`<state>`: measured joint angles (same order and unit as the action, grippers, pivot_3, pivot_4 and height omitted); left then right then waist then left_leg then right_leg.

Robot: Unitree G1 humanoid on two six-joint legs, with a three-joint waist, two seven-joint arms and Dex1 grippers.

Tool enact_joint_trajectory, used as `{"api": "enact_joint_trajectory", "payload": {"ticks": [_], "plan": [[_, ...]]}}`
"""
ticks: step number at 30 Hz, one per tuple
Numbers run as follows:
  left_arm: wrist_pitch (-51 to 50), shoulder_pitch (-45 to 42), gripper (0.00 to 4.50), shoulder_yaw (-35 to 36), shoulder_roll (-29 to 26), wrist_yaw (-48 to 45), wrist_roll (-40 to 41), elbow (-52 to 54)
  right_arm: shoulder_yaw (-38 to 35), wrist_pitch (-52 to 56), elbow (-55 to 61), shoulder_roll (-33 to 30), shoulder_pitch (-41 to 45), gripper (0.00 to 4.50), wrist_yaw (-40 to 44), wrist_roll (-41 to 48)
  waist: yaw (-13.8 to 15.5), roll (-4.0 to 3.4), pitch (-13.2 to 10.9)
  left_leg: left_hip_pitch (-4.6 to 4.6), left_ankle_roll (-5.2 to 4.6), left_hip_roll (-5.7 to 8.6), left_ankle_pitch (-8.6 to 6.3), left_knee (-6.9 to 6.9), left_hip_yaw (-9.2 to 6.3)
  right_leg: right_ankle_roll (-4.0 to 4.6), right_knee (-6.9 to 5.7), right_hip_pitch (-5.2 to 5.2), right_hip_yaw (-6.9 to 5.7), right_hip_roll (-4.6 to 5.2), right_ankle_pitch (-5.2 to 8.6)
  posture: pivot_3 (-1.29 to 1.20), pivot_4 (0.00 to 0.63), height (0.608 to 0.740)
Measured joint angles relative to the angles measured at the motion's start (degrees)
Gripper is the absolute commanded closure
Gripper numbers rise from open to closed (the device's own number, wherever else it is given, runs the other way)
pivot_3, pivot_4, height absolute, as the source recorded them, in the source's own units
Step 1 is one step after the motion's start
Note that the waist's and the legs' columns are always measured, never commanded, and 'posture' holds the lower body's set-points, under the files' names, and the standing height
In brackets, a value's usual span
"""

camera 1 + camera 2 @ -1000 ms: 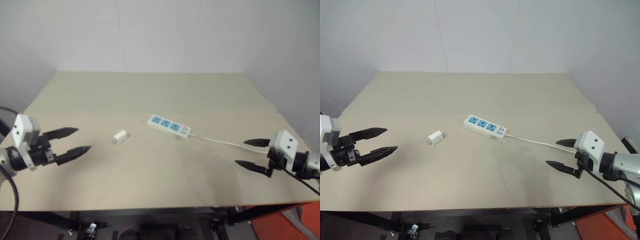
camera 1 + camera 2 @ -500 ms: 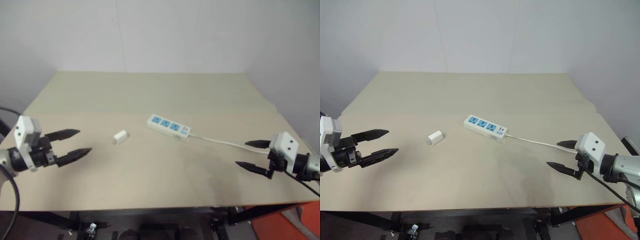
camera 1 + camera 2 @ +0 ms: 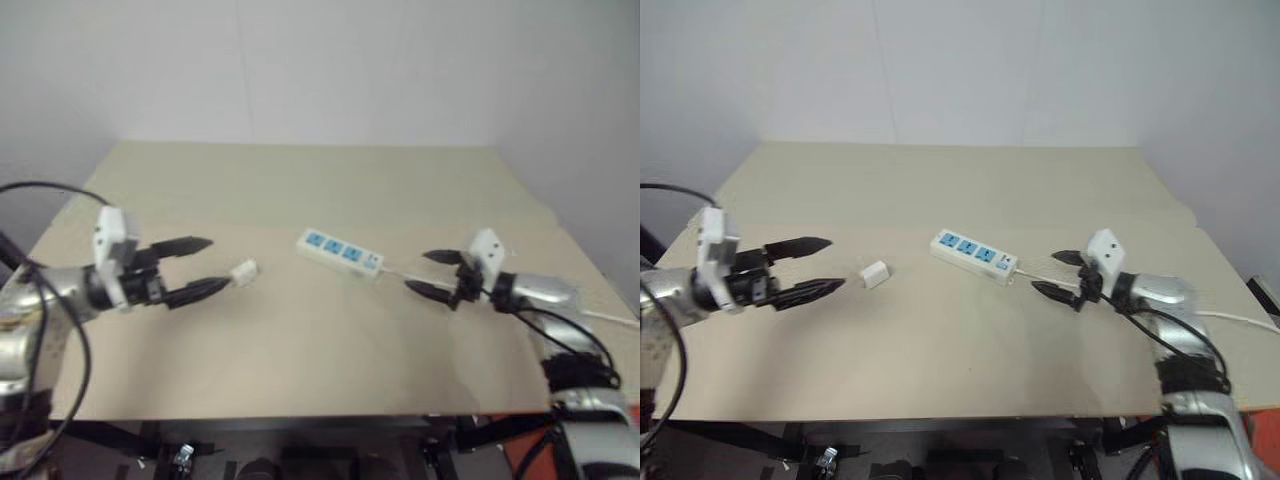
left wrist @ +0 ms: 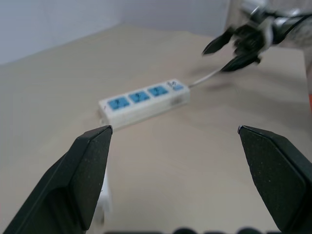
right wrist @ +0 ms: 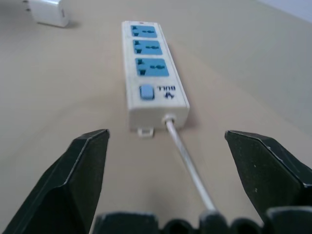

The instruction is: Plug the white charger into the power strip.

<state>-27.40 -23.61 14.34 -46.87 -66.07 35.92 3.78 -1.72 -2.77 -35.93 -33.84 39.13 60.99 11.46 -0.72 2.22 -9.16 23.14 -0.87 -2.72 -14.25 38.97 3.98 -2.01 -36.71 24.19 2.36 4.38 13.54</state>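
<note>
**Both pincers spread, closing on charger and strip**

On the left side of the table, the left pincer (image 3: 818,265) stands with its two black fingers spread wide, holding nothing, its tips just short of the white charger (image 3: 874,273). That small block lies flat on the tan table (image 3: 940,180), near the power strip (image 3: 973,255) but apart from it. Over on the right, the right pincer (image 3: 1057,274) is likewise spread and empty, pointing along the thin white cord (image 5: 187,168) toward the switch end of the strip; the cord runs between its fingers without touching them, as far as I can tell.

The charger looks light, hard and smooth, so I would expect it to skid or spin if nudged from one side; its two long flat faces seem the place to pinch, square across the body, leaving the prong end free. Which end bears the prongs I cannot make out. The strip is stiff but light as well, and will likely slide under a push unless the other pincer steadies it at the cord end, clear of the three blue sockets (image 5: 149,48).
</note>
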Motion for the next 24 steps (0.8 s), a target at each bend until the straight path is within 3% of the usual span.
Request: {"api": "enact_joint_trajectory", "payload": {"ticks": [8,14,17,24], "plan": [[4.8,-7.7,0.0,-8.4,4.1,-3.7,-4.4,-5.1,4.4,-9.3,-24.1,3.3,9.8,0.05,-2.5,-8.9,-0.4,-0.01,0.0,0.13,0.07,-0.02,0.04,-0.01,-0.01,0.0,-0.03,0.09,-0.01,-0.01,0.0,0.0,0.15,0.74],[6.0,-8.9,0.0,-11.6,5.1,-6.7,-4.9,-4.8,4.8,-9.2,-32.5,5.4,16.0,0.05,-5.5,-11.9,-1.8,-0.01,0.0,0.02,0.11,-0.05,0.07,-0.03,-0.1,0.0,-0.06,0.07,-0.01,-0.06,0.0,0.0,0.15,0.74],[6.1,-8.9,0.0,-12.1,5.1,-6.9,-5.6,-4.8,5.1,-9.1,-34.2,5.7,16.9,0.85,-5.0,-12.9,-1.9,-0.01,0.0,0.03,0.1,-0.05,0.07,-0.03,-0.11,0.0,-0.19,0.06,-0.01,-0.05,0.0,0.0,0.15,0.74],[7.7,-7.1,0.0,-12.1,5.1,-7.3,-6.7,-4.5,5.4,-9.2,-34.5,6.3,17.8,3.4,-3.1,-14.0,-1.9,-0.01,0.0,0.03,0.1,-0.06,0.07,-0.03,-0.12,0.0,-0.24,0.07,-0.02,-0.05,0.0,0.0,0.15,0.74]]}}
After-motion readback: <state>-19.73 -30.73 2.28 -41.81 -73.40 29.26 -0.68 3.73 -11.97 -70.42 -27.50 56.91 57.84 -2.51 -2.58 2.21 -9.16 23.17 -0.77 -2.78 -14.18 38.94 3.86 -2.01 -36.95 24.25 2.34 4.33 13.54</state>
